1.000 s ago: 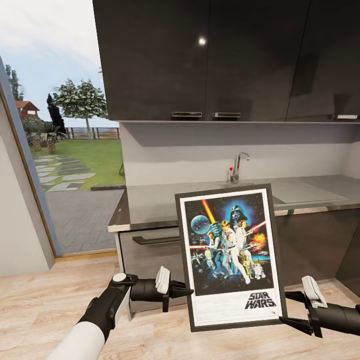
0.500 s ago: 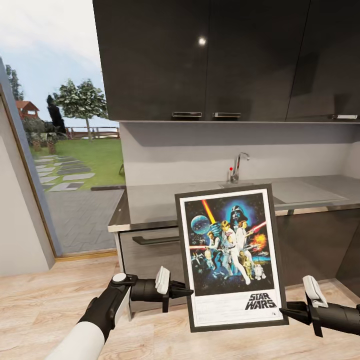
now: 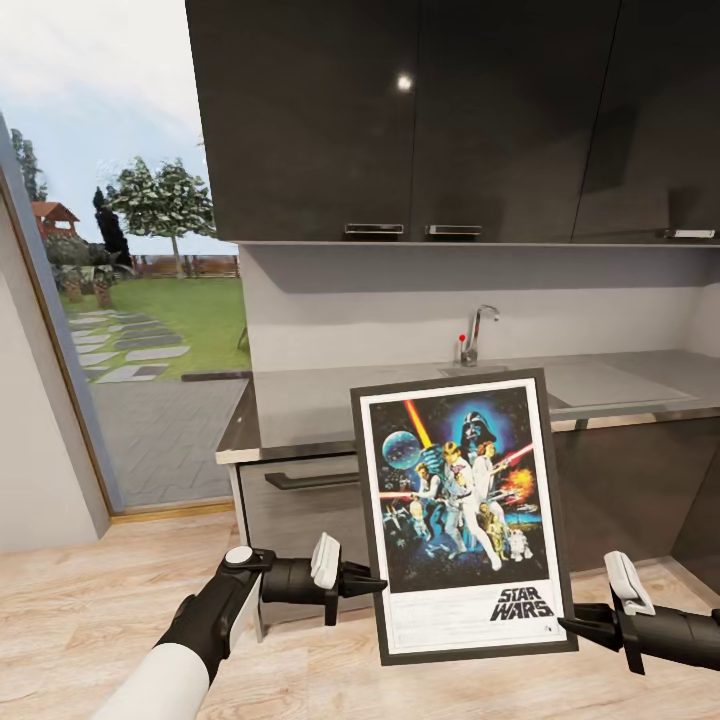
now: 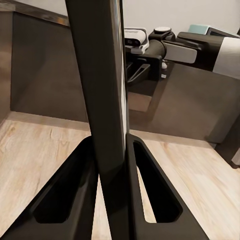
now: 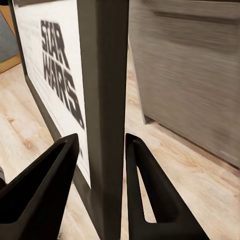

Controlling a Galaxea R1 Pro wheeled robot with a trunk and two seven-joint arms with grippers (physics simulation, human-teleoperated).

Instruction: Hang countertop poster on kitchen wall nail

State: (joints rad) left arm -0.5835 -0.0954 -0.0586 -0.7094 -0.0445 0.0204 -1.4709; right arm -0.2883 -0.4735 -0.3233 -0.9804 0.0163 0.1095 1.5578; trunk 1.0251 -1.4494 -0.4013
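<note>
The poster (image 3: 460, 500), black-framed with colourful figures and the STAR WARS logo, hangs upright and slightly tilted in front of the grey metal kitchen countertop (image 3: 320, 400). My left gripper (image 3: 375, 582) is shut on its left edge near the bottom. In the left wrist view the frame (image 4: 102, 100) runs edge-on between the fingers (image 4: 75, 190). My right gripper (image 3: 568, 625) is shut on the lower right corner. The right wrist view has the frame edge (image 5: 102, 75) pinched between both fingers (image 5: 145, 190), with the logo beside it.
A chrome faucet (image 3: 478, 330) and sink sit on the countertop behind the poster. Dark upper cabinets (image 3: 450, 120) hang above and a drawer front (image 3: 300, 490) lies below. A glass opening (image 3: 130, 300) onto the garden is at the left. Wood floor (image 3: 90, 600) lies underneath.
The right gripper's fingers, spread wide beside the poster's lower right corner a second ago, have closed on that corner. The poster and the left arm have stayed in place.
</note>
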